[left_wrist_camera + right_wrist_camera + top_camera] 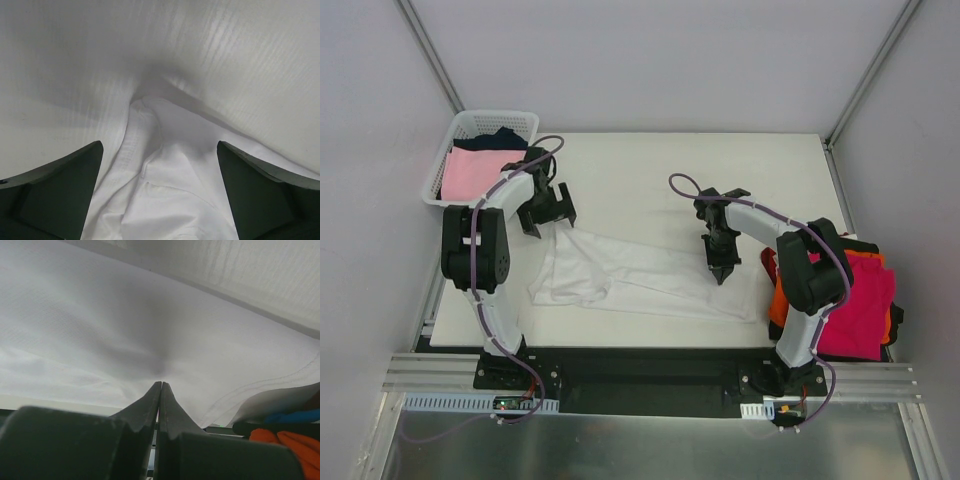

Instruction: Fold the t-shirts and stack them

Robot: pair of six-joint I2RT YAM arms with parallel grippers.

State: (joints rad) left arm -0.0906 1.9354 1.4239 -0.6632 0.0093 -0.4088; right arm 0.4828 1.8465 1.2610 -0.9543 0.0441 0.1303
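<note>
White t-shirt (pixel 650 280) rumpled at centre; magenta-red t-shirt (pixel 865 300) atop orange t-shirt (pixel 778 305), right.

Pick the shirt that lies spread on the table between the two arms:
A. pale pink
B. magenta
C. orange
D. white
D: the white t-shirt lies spread across the table between the arms. The pale pink shirt sits in the basket at the far left, and the magenta shirt and orange shirt are piled at the right edge.
</note>
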